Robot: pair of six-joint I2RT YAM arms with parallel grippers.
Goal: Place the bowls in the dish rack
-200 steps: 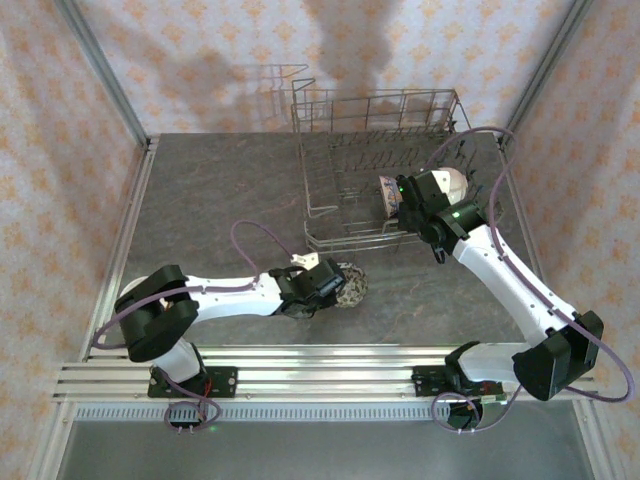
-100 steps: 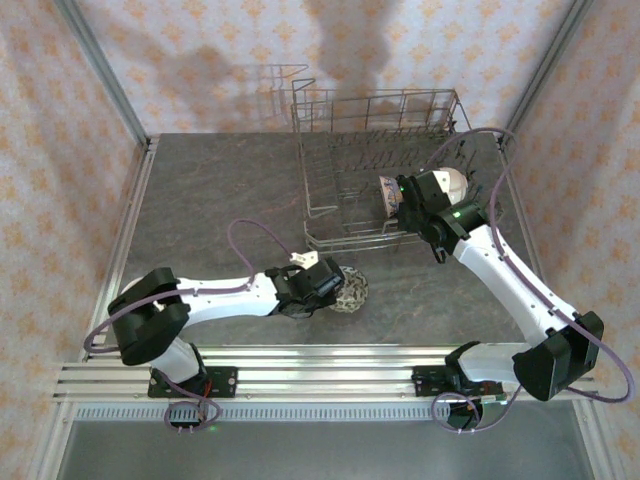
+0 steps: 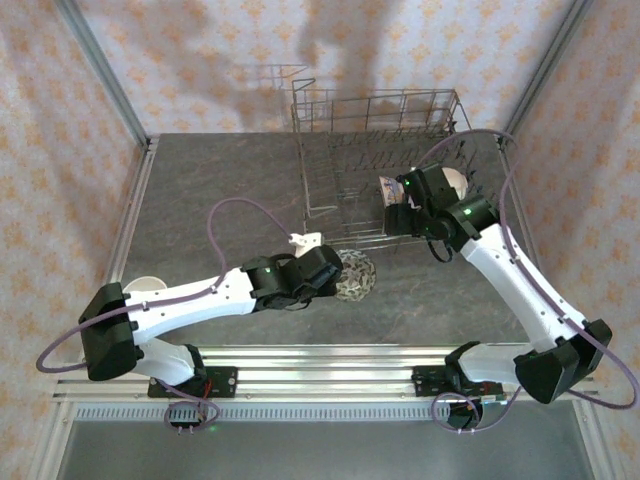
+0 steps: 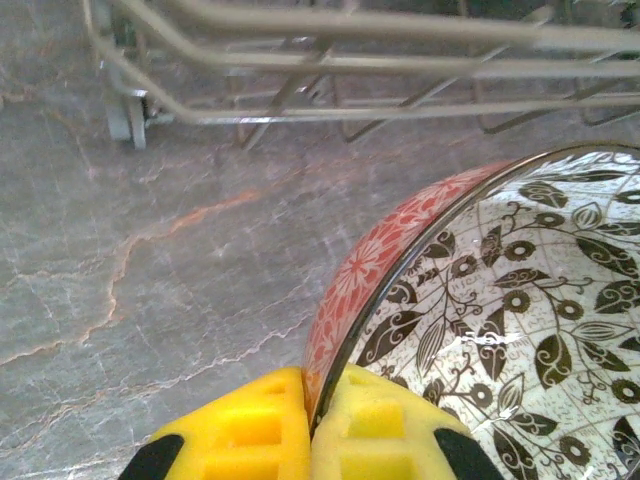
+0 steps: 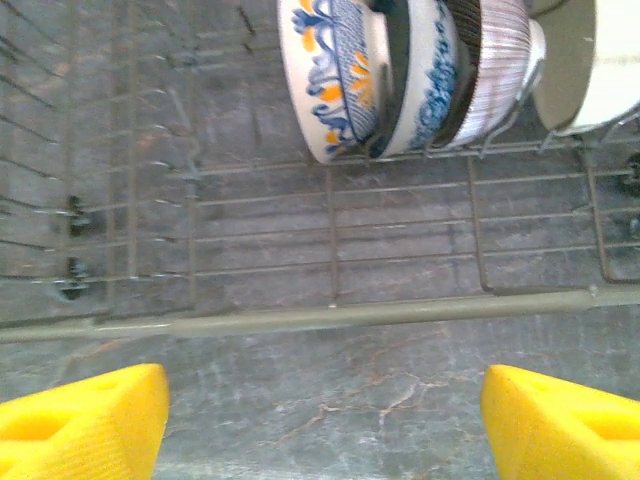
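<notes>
Bowl (image 4: 480, 330) in left end effector (image 4: 310, 425)

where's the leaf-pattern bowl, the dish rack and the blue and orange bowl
leaf-pattern bowl (image 4: 500, 330), left wrist view, on its inside surface
dish rack (image 5: 300, 320), right wrist view, on its near rail
blue and orange bowl (image 5: 328, 70), right wrist view, on its outer wall

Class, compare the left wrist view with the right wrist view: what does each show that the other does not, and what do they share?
Left wrist, not right wrist: the left fingers pinching the rim of a leaf-patterned bowl, red outside. Right wrist, not left wrist: the right fingers wide apart, and a row of bowls standing on edge in the dish rack. Both: grey rack wire and the marbled grey table.
</notes>
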